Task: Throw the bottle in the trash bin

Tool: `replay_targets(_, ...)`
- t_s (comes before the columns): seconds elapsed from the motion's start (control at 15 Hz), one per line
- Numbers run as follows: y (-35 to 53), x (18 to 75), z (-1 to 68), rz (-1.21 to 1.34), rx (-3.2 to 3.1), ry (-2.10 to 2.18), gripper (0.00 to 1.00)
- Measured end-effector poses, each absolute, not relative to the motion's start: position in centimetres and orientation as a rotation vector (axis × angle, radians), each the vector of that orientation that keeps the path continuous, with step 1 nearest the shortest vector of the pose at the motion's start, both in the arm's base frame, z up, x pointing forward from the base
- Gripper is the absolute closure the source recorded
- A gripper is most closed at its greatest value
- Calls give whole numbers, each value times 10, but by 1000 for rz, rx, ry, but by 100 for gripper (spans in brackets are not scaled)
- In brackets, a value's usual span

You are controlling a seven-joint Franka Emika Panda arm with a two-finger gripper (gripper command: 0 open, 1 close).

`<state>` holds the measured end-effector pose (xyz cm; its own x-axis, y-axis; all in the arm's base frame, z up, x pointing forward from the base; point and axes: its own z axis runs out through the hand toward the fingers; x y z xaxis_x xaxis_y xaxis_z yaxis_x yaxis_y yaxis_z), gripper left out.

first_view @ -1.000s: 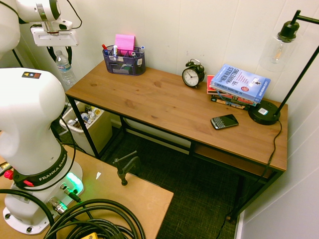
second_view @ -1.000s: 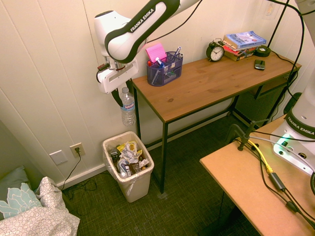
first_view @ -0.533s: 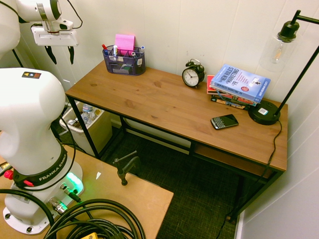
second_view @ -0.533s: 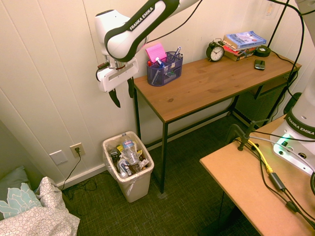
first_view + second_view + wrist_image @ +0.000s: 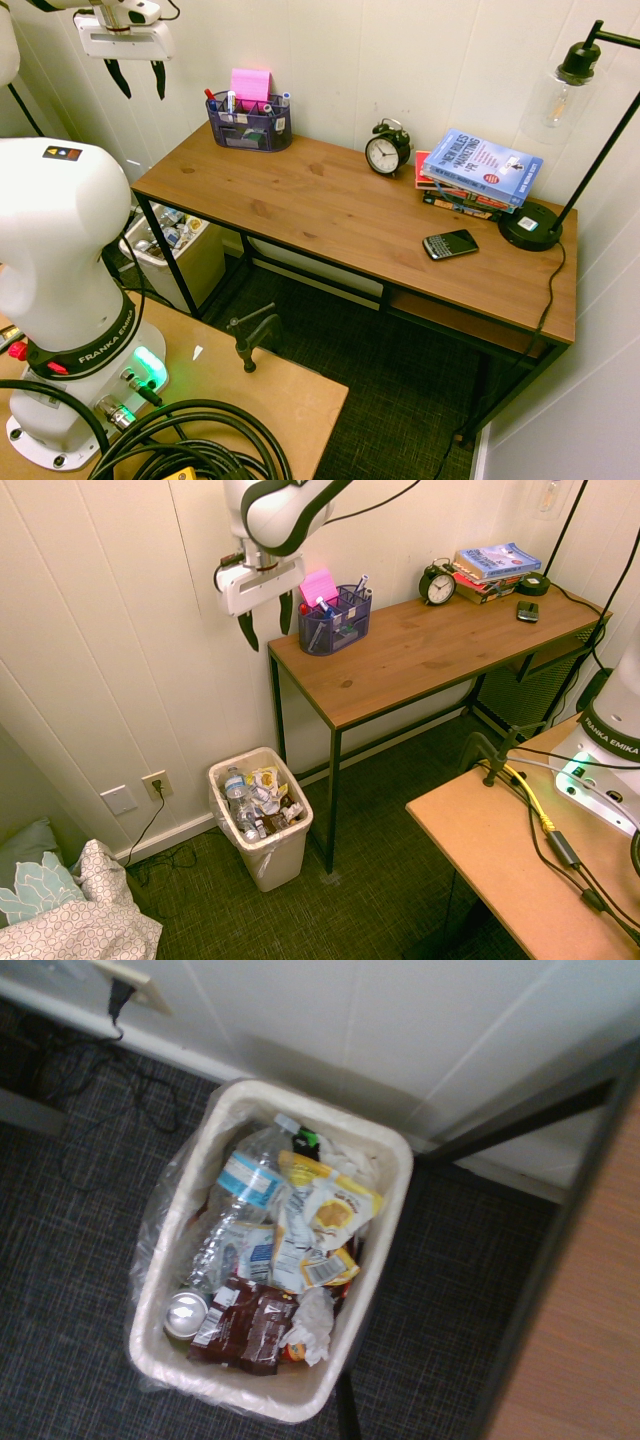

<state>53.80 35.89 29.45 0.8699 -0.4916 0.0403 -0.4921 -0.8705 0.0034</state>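
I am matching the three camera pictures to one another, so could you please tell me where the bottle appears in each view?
First exterior view: the bottle is a small part-hidden glimpse inside the trash bin, left of the desk.
Second exterior view: bottle lies in the bin, lower left.
Wrist view: bottle lies on the rubbish, centre-left.
Shared landmark: the cream bin rim.

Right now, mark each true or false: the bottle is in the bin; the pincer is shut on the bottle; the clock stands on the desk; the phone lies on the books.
1. The bottle lies in the bin. True.
2. The pincer is shut on the bottle. False: it is open and holds nothing.
3. The clock stands on the desk. True.
4. The phone lies on the books. False: it lies on the desk beside them.
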Motion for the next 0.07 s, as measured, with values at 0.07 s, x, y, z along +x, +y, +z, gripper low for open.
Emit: replay_targets(0.07,345,531,306,83,3014,-850,0)
